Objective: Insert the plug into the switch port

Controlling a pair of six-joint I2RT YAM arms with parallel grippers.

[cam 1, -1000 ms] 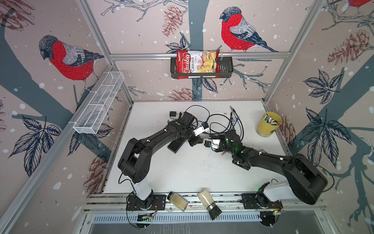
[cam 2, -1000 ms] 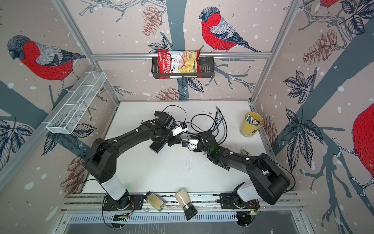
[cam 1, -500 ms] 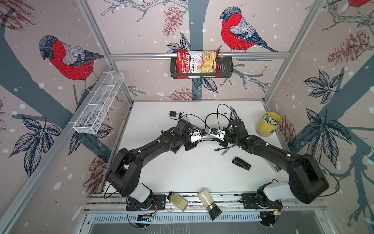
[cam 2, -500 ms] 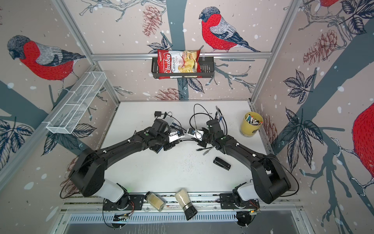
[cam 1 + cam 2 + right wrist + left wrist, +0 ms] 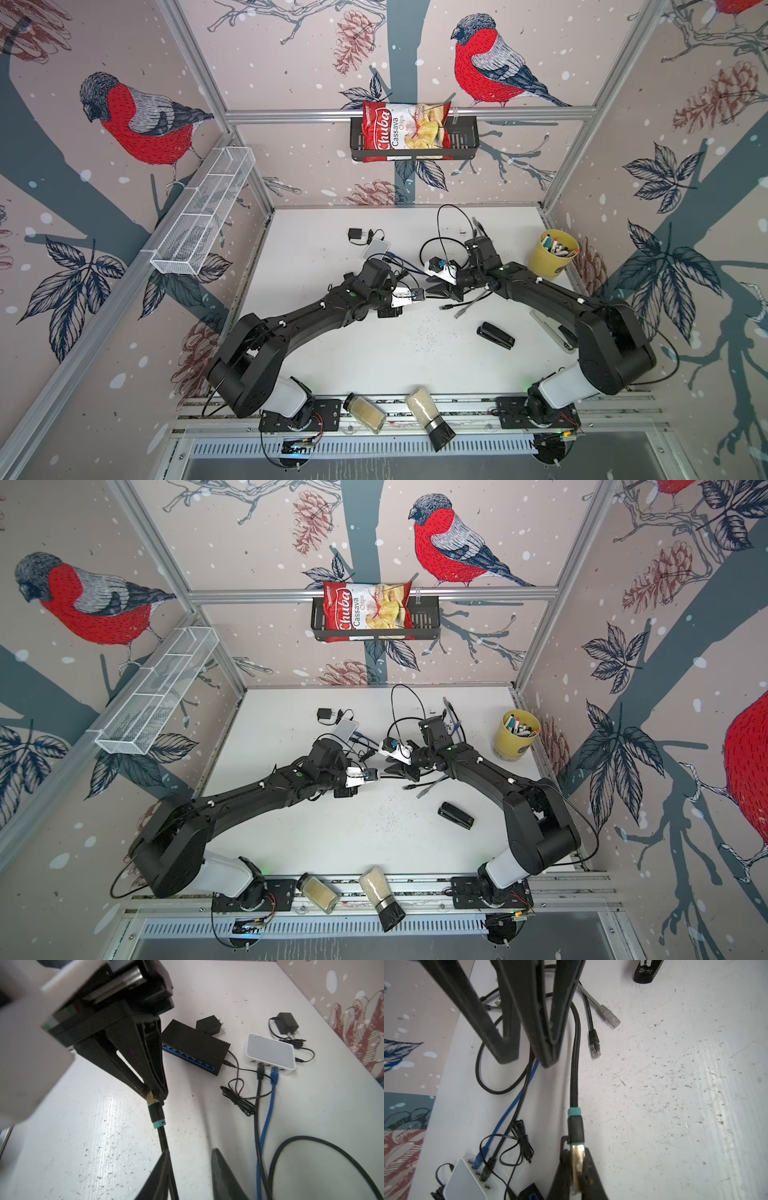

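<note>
My left hand point(image 5: 577, 1169) pinches the gold tip of the black plug with teal collars point(image 5: 575, 1130), held above mid bench point(image 5: 374, 361), right of the black ribbed switch with blue ports point(image 5: 195, 1045), apart from it. My right hand point(image 5: 191, 1153) is spread, close by the braided black cable point(image 5: 574, 1064); can't tell if touching.

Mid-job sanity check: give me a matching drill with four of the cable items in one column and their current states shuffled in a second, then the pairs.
Things:
1. gold plug
2. white switch
3. black switch
4. grey plug

States:
A. a black cable and a blue cable plugged in
B. lying loose on the table
C. pinched in the left gripper
D. blue front ports empty

Pairs: 1-C, 2-A, 3-D, 4-B.
</note>
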